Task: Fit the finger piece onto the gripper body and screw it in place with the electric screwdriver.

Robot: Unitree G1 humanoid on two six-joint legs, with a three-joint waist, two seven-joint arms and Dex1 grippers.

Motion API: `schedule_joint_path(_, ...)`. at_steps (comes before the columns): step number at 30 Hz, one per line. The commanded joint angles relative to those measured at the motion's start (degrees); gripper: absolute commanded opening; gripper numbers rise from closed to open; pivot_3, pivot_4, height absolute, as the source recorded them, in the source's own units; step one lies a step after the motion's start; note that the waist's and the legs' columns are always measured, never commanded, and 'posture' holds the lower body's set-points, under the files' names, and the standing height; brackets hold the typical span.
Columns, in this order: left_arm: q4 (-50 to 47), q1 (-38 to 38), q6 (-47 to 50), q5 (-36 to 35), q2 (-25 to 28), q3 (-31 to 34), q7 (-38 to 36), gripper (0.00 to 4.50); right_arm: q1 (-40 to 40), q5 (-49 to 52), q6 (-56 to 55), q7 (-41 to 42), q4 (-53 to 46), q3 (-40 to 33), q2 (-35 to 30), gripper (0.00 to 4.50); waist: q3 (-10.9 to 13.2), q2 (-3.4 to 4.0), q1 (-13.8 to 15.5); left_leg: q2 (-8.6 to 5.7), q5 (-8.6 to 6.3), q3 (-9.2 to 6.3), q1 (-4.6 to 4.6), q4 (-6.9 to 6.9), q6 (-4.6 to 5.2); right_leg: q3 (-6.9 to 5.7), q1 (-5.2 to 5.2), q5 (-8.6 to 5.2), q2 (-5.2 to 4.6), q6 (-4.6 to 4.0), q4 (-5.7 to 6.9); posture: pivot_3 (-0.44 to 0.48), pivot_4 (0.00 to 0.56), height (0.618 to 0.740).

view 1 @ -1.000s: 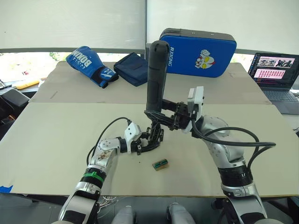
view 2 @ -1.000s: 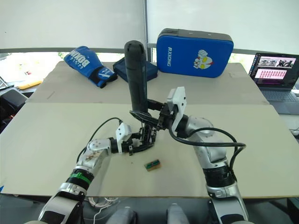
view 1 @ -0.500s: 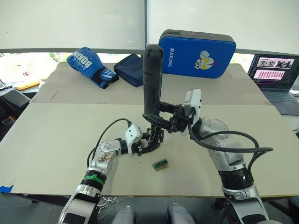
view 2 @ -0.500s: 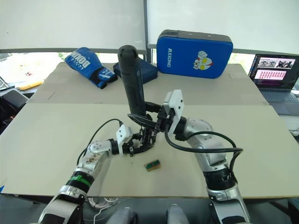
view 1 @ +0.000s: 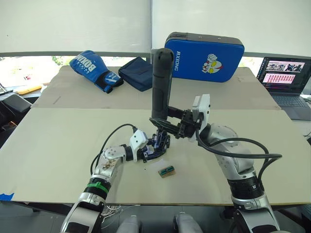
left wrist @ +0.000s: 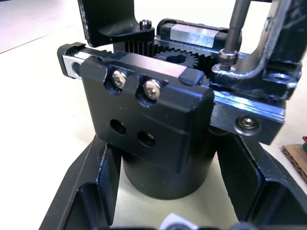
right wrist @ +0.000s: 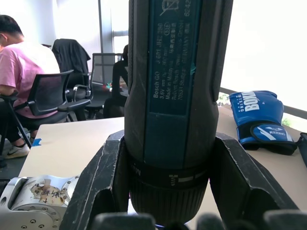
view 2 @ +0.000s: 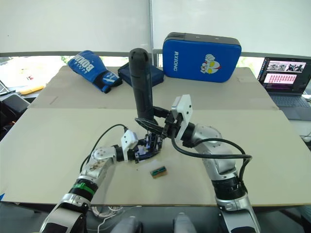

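Right hand (view 1: 171, 125): clamped round the lower barrel of the electric screwdriver (view 1: 161, 85), held upright, bit pointing down.
Left hand (view 1: 148, 151): fingers closed either side of the gripper body (view 1: 160, 144), steadying it on the desk (view 1: 58, 145).
Bit: in the left wrist view its tip sits on a screw head (left wrist: 226, 55) atop the gripper body.
Progress: judged mid-fastening; finger piece seems mounted already, screw tightening remains.
Nearby: green-and-tan block (view 1: 166, 171) lies just beside, untouched.
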Motion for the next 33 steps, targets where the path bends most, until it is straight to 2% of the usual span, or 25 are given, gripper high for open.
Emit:
schedule_joint_path(1,0.0,0.4,-0.2,-0.1,-0.2,-0.4,-0.4,2.42,2.8,-3.4,2.4,-0.4,3.9,2.8,-1.4,1.92,0.0,0.00,0.0,0.00,0.00,0.00,0.01,0.00,0.00,0.00,0.00,0.00,0.00,0.00,0.00,0.000,0.150,0.740)
schedule_joint_path(10,0.5,0.4,-0.6,0.0,-0.2,-0.3,-0.1,2.42,1.0,-2.2,2.9,0.0,2.4,1.8,-1.9,1.92,0.0,0.00,0.0,0.00,0.00,0.00,0.03,-0.01,0.00,0.00,0.02,0.00,0.00,0.00,-0.01,0.000,0.150,0.740)
schedule_joint_path(20,1.2,1.2,-1.2,1.1,-0.2,-0.6,1.7,2.42,-7.6,7.0,0.6,4.3,-3.1,-5.0,-1.8,1.92,0.0,-0.02,0.0,-0.01,0.00,-0.02,-0.28,0.01,0.00,0.00,-0.26,0.00,-0.01,0.00,0.00,0.000,0.150,0.740)
schedule_joint_path(29,0.4,2.2,0.1,0.1,-0.5,-0.6,1.4,2.42,-7.2,7.8,-2.4,7.7,-3.5,-6.2,-1.3,1.92,0.0,-0.02,0.0,0.00,0.00,-0.02,-0.26,0.01,0.00,-0.01,-0.23,0.00,-0.01,0.00,-0.01,0.000,0.150,0.740)
schedule_joint_path(31,0.4,2.1,0.0,-0.1,-0.4,-0.3,1.4,3.48,-7.3,8.8,-2.2,7.9,-4.1,-6.9,-1.2,1.92,0.0,-0.02,0.0,-0.01,0.00,-0.03,-0.26,0.01,0.00,-0.01,-0.23,0.00,-0.01,0.00,-0.01,0.000,0.150,0.740)
schedule_joint_path(33,0.0,2.2,-0.1,-0.9,-0.1,0.4,1.0,4.31,-7.4,9.8,-1.9,7.9,-5.0,-7.5,-1.3,1.92,0.0,-0.02,0.0,-0.01,0.00,-0.03,-0.28,0.01,0.00,-0.01,-0.25,0.00,-0.02,0.00,-0.02,0.000,0.150,0.740)
